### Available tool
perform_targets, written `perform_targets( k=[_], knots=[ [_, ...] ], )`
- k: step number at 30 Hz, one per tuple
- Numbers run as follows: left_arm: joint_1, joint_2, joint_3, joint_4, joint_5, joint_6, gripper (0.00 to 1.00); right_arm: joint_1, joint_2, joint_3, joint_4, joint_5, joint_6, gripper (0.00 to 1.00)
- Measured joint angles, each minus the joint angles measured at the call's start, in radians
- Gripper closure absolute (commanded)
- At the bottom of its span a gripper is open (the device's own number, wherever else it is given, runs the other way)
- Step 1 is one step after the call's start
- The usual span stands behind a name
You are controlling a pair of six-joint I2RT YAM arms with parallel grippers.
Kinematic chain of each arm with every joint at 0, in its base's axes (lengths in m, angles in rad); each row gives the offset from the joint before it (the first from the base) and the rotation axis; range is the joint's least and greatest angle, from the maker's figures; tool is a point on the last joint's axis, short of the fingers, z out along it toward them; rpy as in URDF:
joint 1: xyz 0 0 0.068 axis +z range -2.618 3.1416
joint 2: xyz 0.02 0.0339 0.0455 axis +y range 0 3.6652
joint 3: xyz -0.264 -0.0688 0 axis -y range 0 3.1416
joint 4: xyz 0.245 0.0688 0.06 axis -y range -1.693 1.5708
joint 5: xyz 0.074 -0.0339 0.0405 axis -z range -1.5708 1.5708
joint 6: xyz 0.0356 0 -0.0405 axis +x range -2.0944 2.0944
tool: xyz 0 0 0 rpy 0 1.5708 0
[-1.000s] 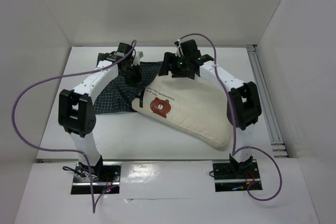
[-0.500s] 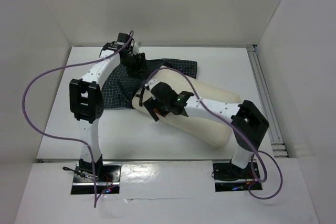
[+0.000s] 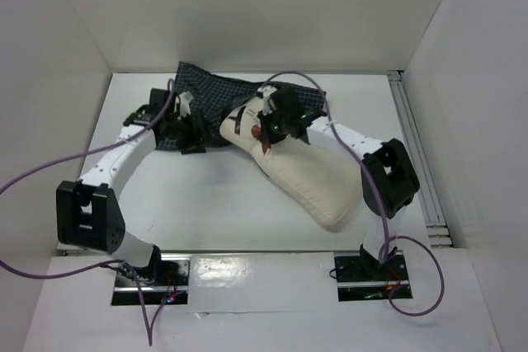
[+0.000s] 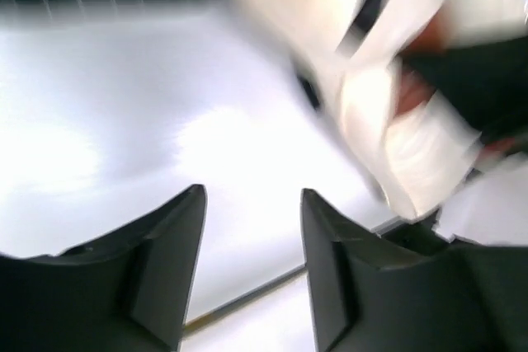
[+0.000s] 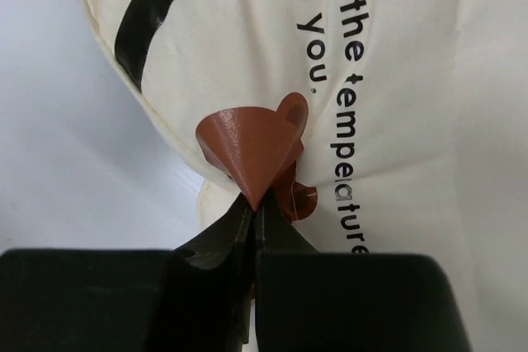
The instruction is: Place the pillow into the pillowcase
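The pillow (image 3: 318, 183) is not yet inside the pillowcase (image 3: 214, 92). Right fingers (image 5: 216, 245) pinch the pillow; left fingers (image 4: 165, 241) stand open, empty.

We see a cream pillow (image 3: 309, 183) with black lettering and a brown bear print (image 5: 252, 142). The pillowcase (image 3: 210, 92) is dark navy with a thin white grid. The bench (image 3: 206, 204) and walls (image 3: 247, 14) are white. The left arm (image 3: 115, 158) and right arm (image 3: 346, 131) are white with black joints. The left gripper (image 4: 252, 195) and right gripper (image 5: 252, 208) are black, and the cables (image 3: 147, 319) are purple.
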Motion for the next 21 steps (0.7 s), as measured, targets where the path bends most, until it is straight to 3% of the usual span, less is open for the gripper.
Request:
perform_targets(
  k=[4,8,15,21],
  knots=[
    [-0.069,-0.047,-0.279,0.218,0.075,-0.116,0.30,-0.192,0.015,0.050,-0.008,-0.290,0.003,1.00],
    [-0.095,0.042,-0.396,0.373,0.123,-0.218,0.29,-0.276,0.040,0.055,-0.020,-0.486,0.003,1.00],
    [-0.204,0.279,-0.214,0.586,0.085,-0.296,0.29,-0.267,0.086,0.081,-0.052,-0.635,0.006,1.00],
    [-0.241,0.341,-0.174,0.677,0.003,-0.360,0.26,-0.287,0.086,0.087,-0.034,-0.647,0.017,1.00]
  ],
)
